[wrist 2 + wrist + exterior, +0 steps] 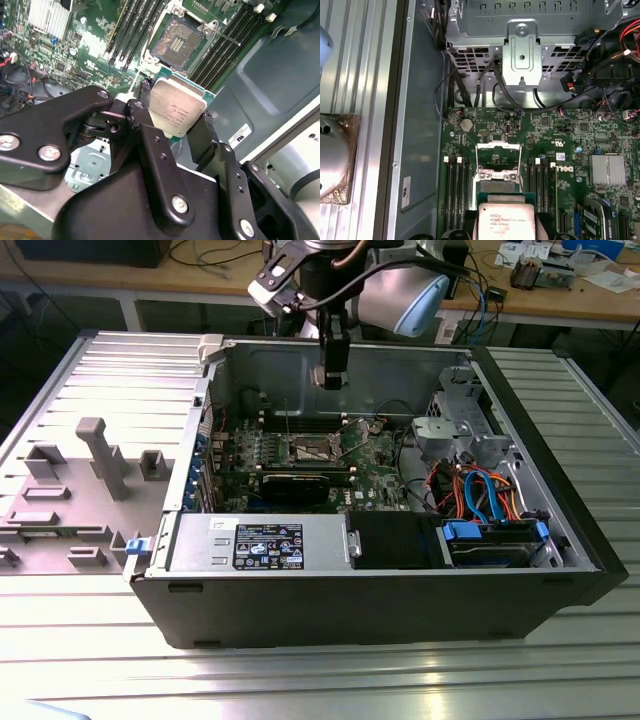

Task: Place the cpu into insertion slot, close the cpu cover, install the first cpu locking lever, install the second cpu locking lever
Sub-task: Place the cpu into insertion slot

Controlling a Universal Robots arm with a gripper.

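Note:
My gripper point(333, 377) hangs inside the open computer case, a little above the green motherboard. It is shut on the cpu point(176, 109), a flat square chip with a dull silver top, pinched at two opposite edges by the black fingers point(144, 125). The insertion slot point(176, 43) lies just beyond the chip with its dark pin field bare. In the first wrist view the cpu point(506, 221) sits close before the slot point(498, 159). The silver cpu cover point(498, 173) is off the pin field, and a thin locking lever point(223, 35) stands free beside the slot.
Memory slots point(131, 30) flank the socket. A long black graphics card point(300, 485) lies in front of it, a power supply point(255, 540) along the front wall, a drive cage point(460, 430) with orange and blue cables at the exterior view's right. Grey fixture blocks point(95, 455) stand outside.

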